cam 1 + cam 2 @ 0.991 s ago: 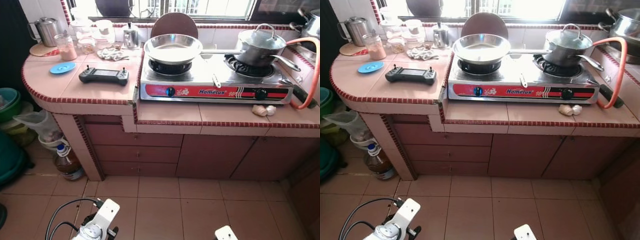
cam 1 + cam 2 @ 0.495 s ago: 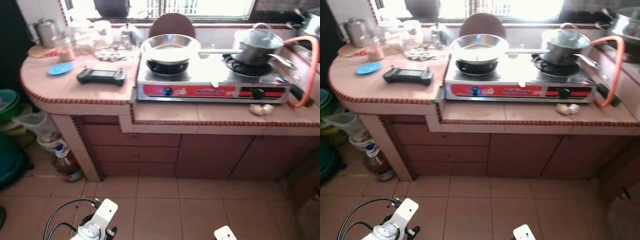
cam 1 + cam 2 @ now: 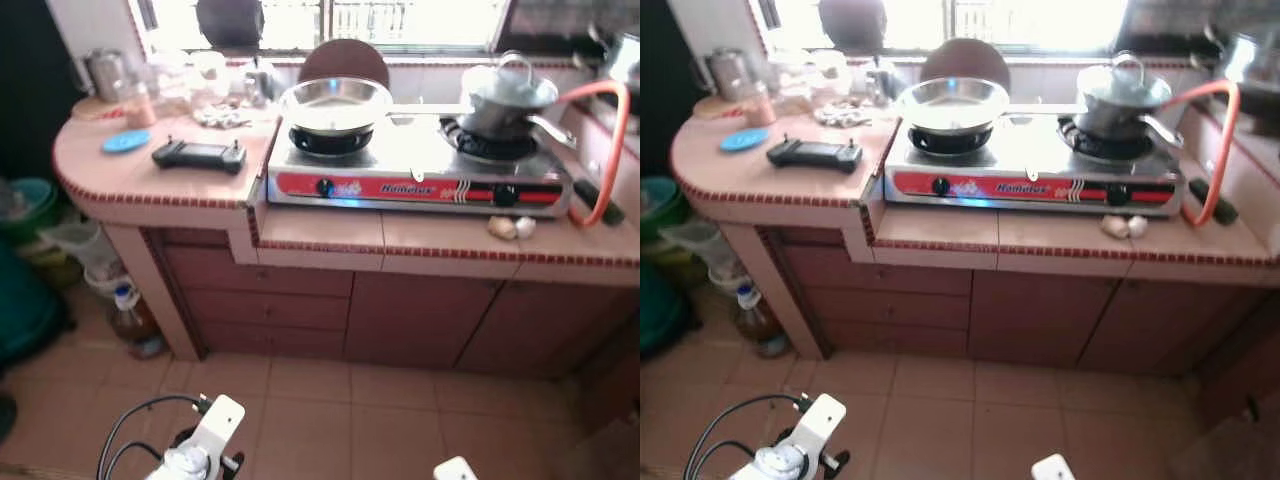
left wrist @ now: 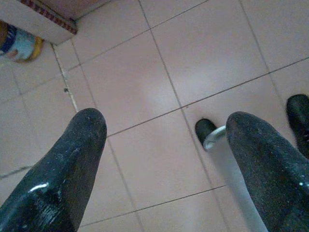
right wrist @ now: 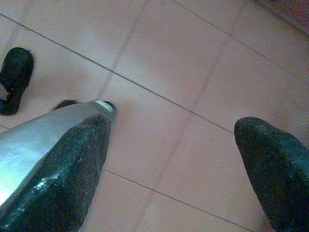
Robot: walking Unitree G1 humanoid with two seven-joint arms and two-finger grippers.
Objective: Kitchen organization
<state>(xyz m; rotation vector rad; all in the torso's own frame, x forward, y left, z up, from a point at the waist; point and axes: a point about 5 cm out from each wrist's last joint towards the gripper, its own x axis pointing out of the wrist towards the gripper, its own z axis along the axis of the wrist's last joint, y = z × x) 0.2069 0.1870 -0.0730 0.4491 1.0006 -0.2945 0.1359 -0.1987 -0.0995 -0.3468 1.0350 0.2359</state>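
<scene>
Both arms hang idle, low over the tiled floor (image 3: pixel 330 410). L gripper (image 4: pixel 161 159): fingers spread wide, nothing btwn them, just floor tile below. R gripper (image 5: pixel 171 159): same, wide open, holding nothing, pointing at tile. L arm's white wrist housing w/ black cable shows at bottom edge of head view, R arm's white tip just beside bottom edge further right.

Next up: pink cabinet fronts (image 3: pixel 400 320) under the counter. By the counter's left end on the floor: bottle (image 3: pixel 127 315) w/ blue cap, plastic bag (image 3: pixel 75 240), green tubs (image 3: pixel 25 205) stacked further left.

Tiled counter (image 3: pixel 330 228) w/ red trim. Left section: black handheld controller (image 3: pixel 199 155) lying flat, blue lid (image 3: pixel 125 141) just behind-left of it. Garlic pieces (image 3: pixel 510 227) on counter front of stove, right side.

Two-burner stove (image 3: pixel 415 175), red front panel, two knobs. Left burner: steel frying pan (image 3: pixel 337 103), handle pointing right. Right burner: lidded steel pot (image 3: pixel 505 95). Orange gas hose (image 3: pixel 610 140) loops up from stove's right end.

Far back-left of counter: kettle (image 3: pixel 103 72), jars and small containers (image 3: pixel 175 80), blurred/overexposed, can't tell contents. Round brown board (image 3: pixel 345 58) leaning upright behind the pan. Window behind, blown out.
</scene>
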